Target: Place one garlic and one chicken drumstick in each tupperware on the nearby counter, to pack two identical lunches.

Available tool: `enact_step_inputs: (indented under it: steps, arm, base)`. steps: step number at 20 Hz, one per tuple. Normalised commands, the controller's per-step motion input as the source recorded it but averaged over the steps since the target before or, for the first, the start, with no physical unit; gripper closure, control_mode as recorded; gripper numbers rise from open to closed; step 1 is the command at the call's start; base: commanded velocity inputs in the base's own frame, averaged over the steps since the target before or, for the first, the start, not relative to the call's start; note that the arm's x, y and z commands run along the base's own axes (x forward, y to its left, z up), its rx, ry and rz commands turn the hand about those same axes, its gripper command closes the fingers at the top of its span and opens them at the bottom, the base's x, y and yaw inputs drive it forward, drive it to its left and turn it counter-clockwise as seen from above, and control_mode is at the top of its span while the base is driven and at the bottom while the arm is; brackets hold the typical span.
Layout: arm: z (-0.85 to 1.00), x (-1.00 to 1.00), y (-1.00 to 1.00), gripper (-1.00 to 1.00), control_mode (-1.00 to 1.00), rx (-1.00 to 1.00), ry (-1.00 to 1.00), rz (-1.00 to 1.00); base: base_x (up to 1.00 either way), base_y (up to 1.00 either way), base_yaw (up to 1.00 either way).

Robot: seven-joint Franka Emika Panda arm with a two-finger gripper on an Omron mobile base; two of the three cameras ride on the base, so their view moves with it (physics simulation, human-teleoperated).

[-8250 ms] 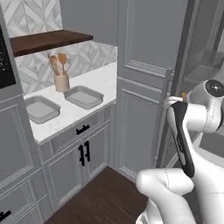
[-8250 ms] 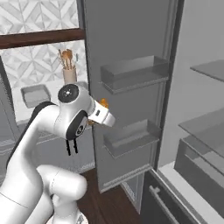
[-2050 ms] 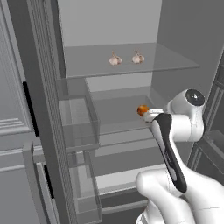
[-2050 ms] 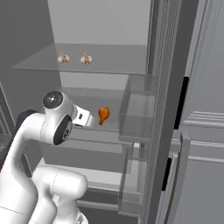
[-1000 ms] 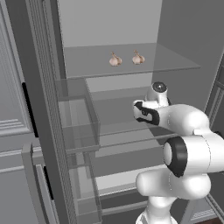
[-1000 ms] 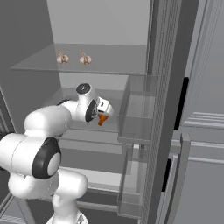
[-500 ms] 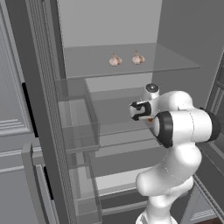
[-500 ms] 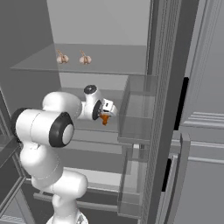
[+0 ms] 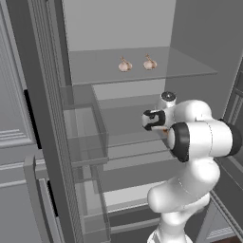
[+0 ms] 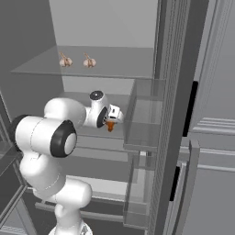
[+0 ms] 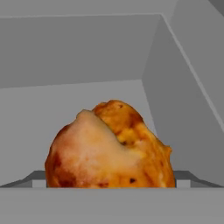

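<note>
1. Jaws stand spread wide, near their full opening, with a piece clamped between them; the gripper (image 10: 112, 120) is reached into the open fridge at the middle shelf (image 9: 124, 142).
2. One chicken drumstick (image 11: 109, 146) is held in the hand, its fat end looming large in the hand view. In the right base view a bit of orange (image 10: 110, 125) shows just under the hand.
3. The fingertips already touch the meat; they sit low in the hand view.
4. Wide jaws suit the thick end of the piece, and the hand is already closed around it.
5. Two garlic bulbs (image 9: 125, 65) rest side by side on the glass shelf above, well apart from the gripper, apparently untouched and left for later trips.
</note>
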Motion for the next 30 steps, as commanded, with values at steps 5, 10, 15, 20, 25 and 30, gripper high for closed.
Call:
enact_step_inputs:
  steps: [5, 10, 15, 20, 25, 30]
  arm:
    - [0.83, -1.00, 0.17, 1.00, -1.00, 0.07, -0.10, 0.00]
    - [1.00, -1.00, 0.02, 1.00, -1.00, 0.11, -0.01, 0.00]
    - [0.67, -1.00, 0.18, 1.00, -1.00, 0.01, 0.00, 0.00]
    - [0.09, -0.60, 0.21, 1.00, 1.00, 0.00, 0.06, 0.00]
    - [0.00, 0.00, 0.00, 1.00, 1.00, 0.00, 0.00, 0.00]
    - [0.00, 0.00, 0.00, 1.00, 1.00, 0.00, 0.00, 0.00]
  base:
    - [0.00, 0.00, 0.00]
    - [0.00, 0.00, 0.00]
    - [0.00, 0.00, 0.00]
    - [-0.40, 0.05, 0.02]
    - [-0.84, 0.00, 0.64]
    - [-0.19, 0.00, 0.97]
